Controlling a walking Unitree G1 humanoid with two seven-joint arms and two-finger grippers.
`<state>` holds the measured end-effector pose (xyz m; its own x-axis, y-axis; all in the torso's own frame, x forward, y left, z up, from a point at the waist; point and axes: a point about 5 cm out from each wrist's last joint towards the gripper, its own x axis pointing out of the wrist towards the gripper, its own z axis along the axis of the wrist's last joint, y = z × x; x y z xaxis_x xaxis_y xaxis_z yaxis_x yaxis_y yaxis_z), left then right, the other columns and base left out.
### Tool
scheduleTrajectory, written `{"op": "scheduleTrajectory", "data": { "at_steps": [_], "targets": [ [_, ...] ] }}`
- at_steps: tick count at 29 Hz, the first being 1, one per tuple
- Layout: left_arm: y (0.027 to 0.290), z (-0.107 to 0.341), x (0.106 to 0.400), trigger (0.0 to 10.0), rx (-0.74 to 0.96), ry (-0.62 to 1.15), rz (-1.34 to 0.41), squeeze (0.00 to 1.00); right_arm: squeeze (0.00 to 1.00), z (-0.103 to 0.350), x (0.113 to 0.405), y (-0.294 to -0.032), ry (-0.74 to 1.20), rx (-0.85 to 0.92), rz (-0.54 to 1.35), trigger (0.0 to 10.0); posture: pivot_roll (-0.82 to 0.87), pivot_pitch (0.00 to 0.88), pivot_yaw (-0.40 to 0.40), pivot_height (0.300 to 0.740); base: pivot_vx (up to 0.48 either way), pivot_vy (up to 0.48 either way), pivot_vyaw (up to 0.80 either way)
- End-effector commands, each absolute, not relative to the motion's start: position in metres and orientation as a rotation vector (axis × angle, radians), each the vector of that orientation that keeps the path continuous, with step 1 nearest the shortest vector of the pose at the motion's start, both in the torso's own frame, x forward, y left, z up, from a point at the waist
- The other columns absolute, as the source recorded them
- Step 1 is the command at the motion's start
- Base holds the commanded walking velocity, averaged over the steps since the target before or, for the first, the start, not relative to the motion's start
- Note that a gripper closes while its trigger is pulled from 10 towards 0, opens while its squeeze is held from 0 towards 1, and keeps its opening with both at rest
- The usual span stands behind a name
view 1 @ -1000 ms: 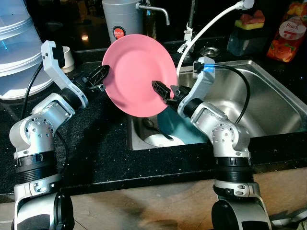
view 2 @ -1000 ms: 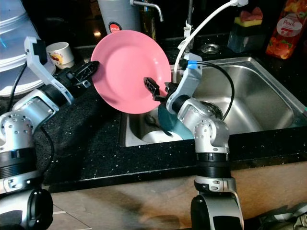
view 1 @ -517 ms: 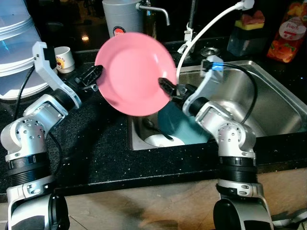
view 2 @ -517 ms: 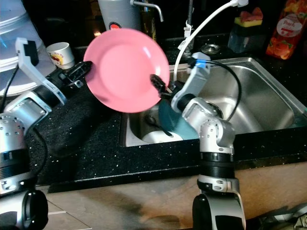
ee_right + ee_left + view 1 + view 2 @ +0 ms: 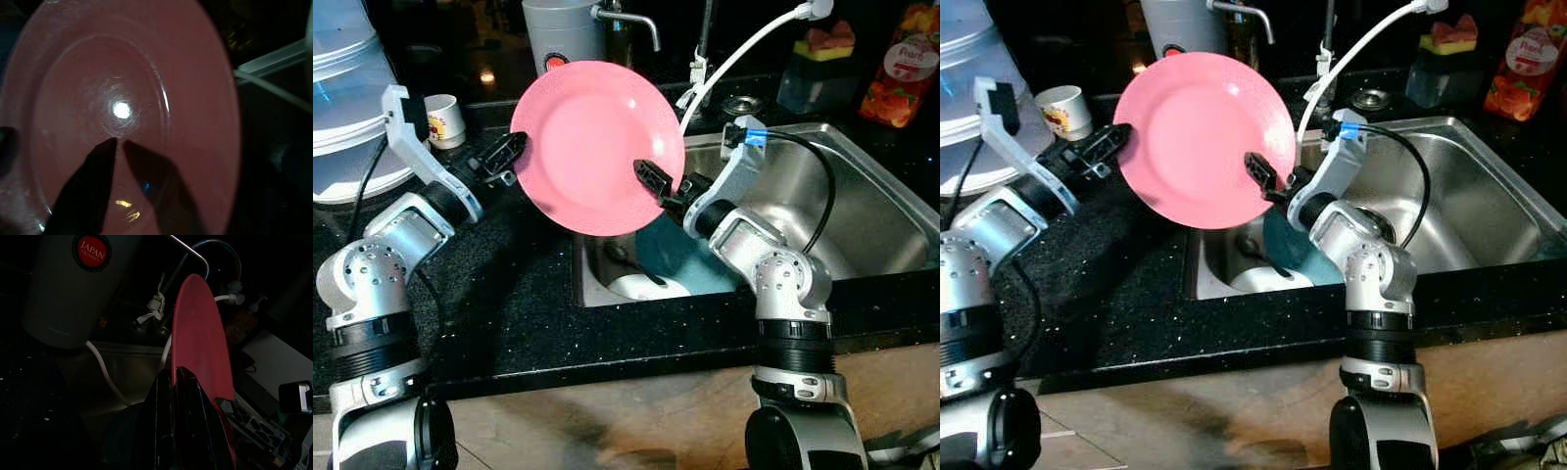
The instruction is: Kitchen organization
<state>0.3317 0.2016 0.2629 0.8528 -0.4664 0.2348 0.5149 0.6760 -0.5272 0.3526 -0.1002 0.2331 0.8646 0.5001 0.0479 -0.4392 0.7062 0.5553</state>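
Observation:
A pink plate [image 5: 592,147] is held upright in the air over the counter's edge beside the sink. My left gripper [image 5: 514,157] is shut on the plate's left rim; in the left wrist view the plate [image 5: 198,357] stands edge-on between the black fingers [image 5: 188,421]. My right gripper [image 5: 648,178] is in front of the plate's lower right face, shut with nothing in it. In the right wrist view its fingertips [image 5: 110,147] point at the plate's centre [image 5: 122,98].
Below the plate, a steel sink [image 5: 847,191] holds a teal plate [image 5: 680,257] and a white bowl [image 5: 646,287]. Behind are a grey canister [image 5: 563,34], a tap with a white hose [image 5: 744,54], a cup [image 5: 440,116], a juice bottle [image 5: 899,64] and a large clear container [image 5: 342,88].
The plate swung slightly left and came back. My left arm has shifted left. The right gripper moved a little toward the plate's right rim.

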Motion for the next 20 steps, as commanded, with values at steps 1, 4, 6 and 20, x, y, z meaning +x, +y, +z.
{"op": "scheduleTrajectory", "data": {
  "at_steps": [1, 4, 6, 20],
  "targets": [
    [0.200, 0.265, 0.330, 0.0, -0.614, -0.084, -0.560, 0.00, 0.00, 0.242, 0.351, -0.097, 0.086, 0.635, 0.566, 0.0, 0.02, 0.018, 0.059, 0.740, 0.000, 0.000, 0.00],
    [0.201, 0.264, 0.330, 0.0, -0.601, -0.079, -0.553, 0.00, 0.00, 0.245, 0.350, -0.099, 0.073, 0.674, 0.578, 0.0, 0.02, 0.018, 0.059, 0.740, 0.000, 0.000, 0.00],
    [0.202, 0.264, 0.330, 0.0, -0.597, -0.079, -0.545, 0.00, 0.00, 0.246, 0.350, -0.099, 0.070, 0.678, 0.578, 0.0, 0.02, 0.018, 0.059, 0.740, 0.000, 0.000, 0.00],
    [0.212, 0.256, 0.335, 10.0, -0.516, -0.044, -0.433, 1.00, 0.00, 0.251, 0.350, -0.103, 0.041, 0.730, 0.581, 0.0, 0.02, 0.018, 0.059, 0.740, 0.000, 0.000, 0.00]
  ]
}}
